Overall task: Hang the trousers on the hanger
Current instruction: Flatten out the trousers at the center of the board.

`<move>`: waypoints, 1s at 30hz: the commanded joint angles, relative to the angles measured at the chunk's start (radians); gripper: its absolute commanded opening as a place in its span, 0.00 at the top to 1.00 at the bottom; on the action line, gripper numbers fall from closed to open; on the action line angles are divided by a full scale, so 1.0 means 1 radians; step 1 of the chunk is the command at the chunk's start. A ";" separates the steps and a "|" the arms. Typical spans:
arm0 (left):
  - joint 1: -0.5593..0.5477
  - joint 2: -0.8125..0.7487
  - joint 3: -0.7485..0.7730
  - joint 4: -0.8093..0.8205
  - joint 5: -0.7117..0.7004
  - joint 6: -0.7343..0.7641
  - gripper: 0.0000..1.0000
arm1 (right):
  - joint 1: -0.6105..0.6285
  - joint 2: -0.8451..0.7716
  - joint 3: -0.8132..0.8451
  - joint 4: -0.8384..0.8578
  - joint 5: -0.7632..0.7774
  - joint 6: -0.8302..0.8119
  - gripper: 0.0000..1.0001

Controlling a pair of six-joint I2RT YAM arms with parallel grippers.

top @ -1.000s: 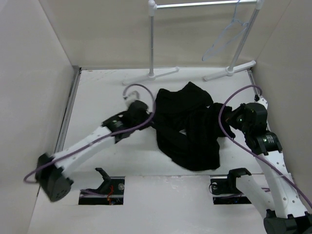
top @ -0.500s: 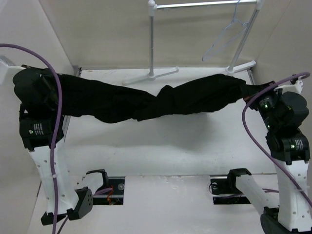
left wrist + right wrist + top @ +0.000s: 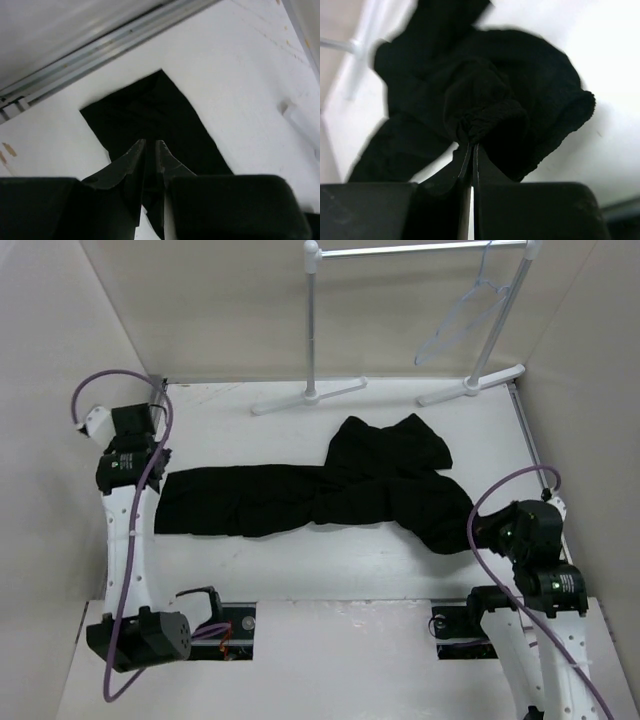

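Observation:
The black trousers [image 3: 300,500] lie stretched across the table from left to right, with the bulkier part at the right. My left gripper [image 3: 148,468] hovers over the flat leg end [image 3: 150,110] by the left wall. In the left wrist view its gripper [image 3: 150,143] has the jaws a narrow gap apart with no cloth pinched. My right gripper [image 3: 480,532] is at the right end. It is shut [image 3: 470,145] on a bunched fold of the trousers [image 3: 485,85]. The pale hanger [image 3: 460,325] hangs from the rack at the back right.
A white garment rack [image 3: 312,320] stands at the back, its feet [image 3: 308,397] on the table's far edge. Side walls close in on the left and right. A metal rail [image 3: 100,55] runs along the left wall near the leg end.
From a heap, both arms lifted the trousers stretched in the air, then lowered them flat on the table. The left jaws have parted slightly and the leg end lies free.

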 commanded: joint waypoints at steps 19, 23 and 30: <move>-0.444 0.094 -0.529 0.306 0.092 -0.058 0.37 | 0.433 0.634 0.160 0.320 0.135 -0.234 0.25; -0.404 0.171 -0.571 0.378 0.079 -0.058 0.63 | 0.470 0.849 0.212 0.432 0.141 -0.239 0.23; -0.231 0.136 -0.685 0.419 0.102 -0.055 0.89 | 0.560 0.960 0.136 0.398 0.101 -0.190 0.91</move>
